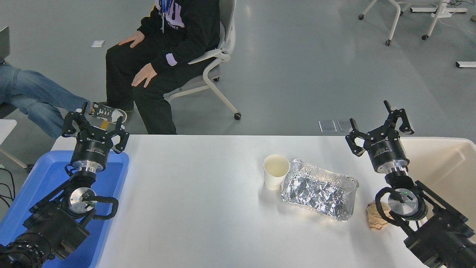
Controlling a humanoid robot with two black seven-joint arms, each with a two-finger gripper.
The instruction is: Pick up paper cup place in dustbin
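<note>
Paper cup [276, 176], small, white and tapered with a cream inside, stands upright and open-mouthed near the middle of the white surface [193, 208], just left of the crumpled silver foil tray [319, 191] and seemingly touching its far-left corner; nothing holds it. The right black gripper [377, 124] hangs over the far right of the surface, well apart from the cup, its fingers spread wide and empty; the large cream-beige plastic dustbin [446, 160] sits just right of it at the surface's right edge. A crumpled brown paper ball [376, 216] lies near the right arm's wrist. The left black gripper [95, 124] is parked over the blue plastic tray [44, 178] at the left, fingers also wide. A seated person in black clothes [163, 56] waits beyond the far edge. The step in hand looks like the reach: the right gripper should travel left over the foil tray without brushing it, descend with fingers straddling the cup's wall below the rim, and close gently, since thin paper crushes easily.
</note>
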